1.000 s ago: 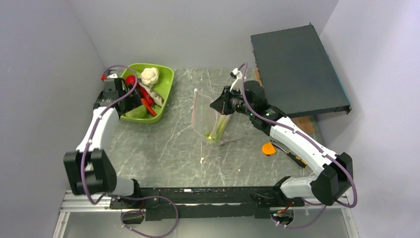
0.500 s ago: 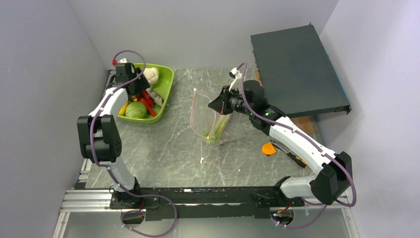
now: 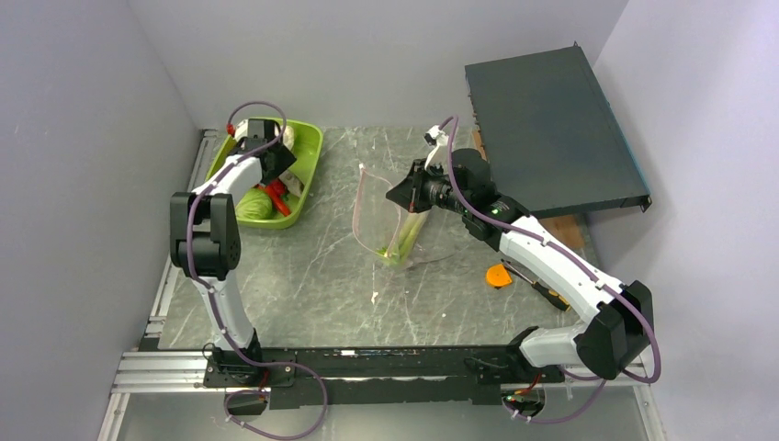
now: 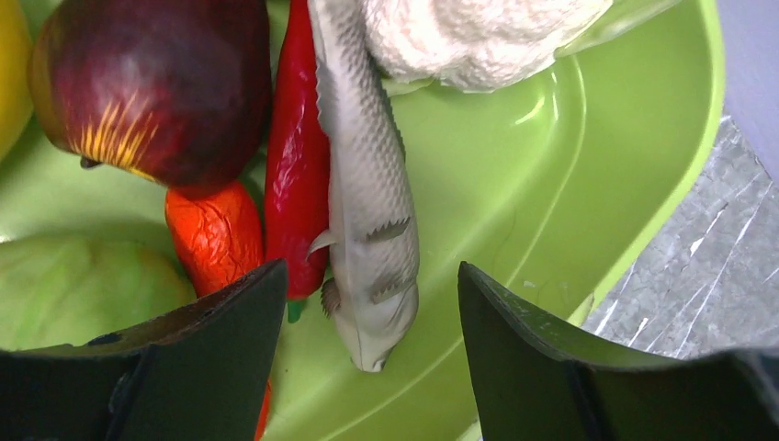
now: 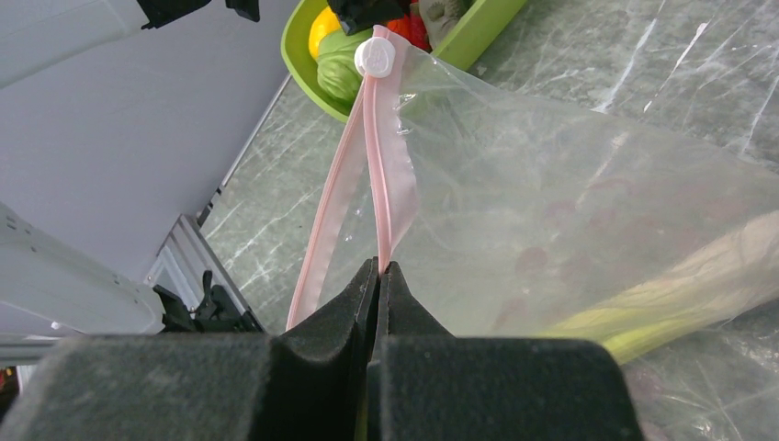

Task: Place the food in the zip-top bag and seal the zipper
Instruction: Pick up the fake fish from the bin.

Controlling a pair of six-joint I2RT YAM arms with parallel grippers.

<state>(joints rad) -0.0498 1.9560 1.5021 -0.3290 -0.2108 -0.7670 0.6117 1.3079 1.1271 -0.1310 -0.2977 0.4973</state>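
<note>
My left gripper [image 4: 372,285] is open over the lime-green tray [image 4: 570,156], its jaws either side of a grey toy fish [image 4: 367,193]. Beside the fish lie a red chilli [image 4: 296,156], a dark purple fruit [image 4: 156,78], an orange-red piece [image 4: 213,230], a green cabbage [image 4: 73,285] and a white cauliflower [image 4: 473,37]. My right gripper [image 5: 379,268] is shut on the pink zipper [image 5: 390,184] of the clear zip-top bag [image 5: 588,211], holding its mouth up and open [image 3: 377,216]. Pale green stalks [image 5: 661,294] lie inside the bag.
The tray [image 3: 308,156] sits at the table's back left. A dark flat box [image 3: 551,124] stands at the back right. An orange disc [image 3: 499,275] and a dark tool [image 3: 542,287] lie right of the bag.
My left arm has swung from the tray's left side across and down over the tray, and the gripper now hangs over the food. The right gripper and bag have stayed still.
</note>
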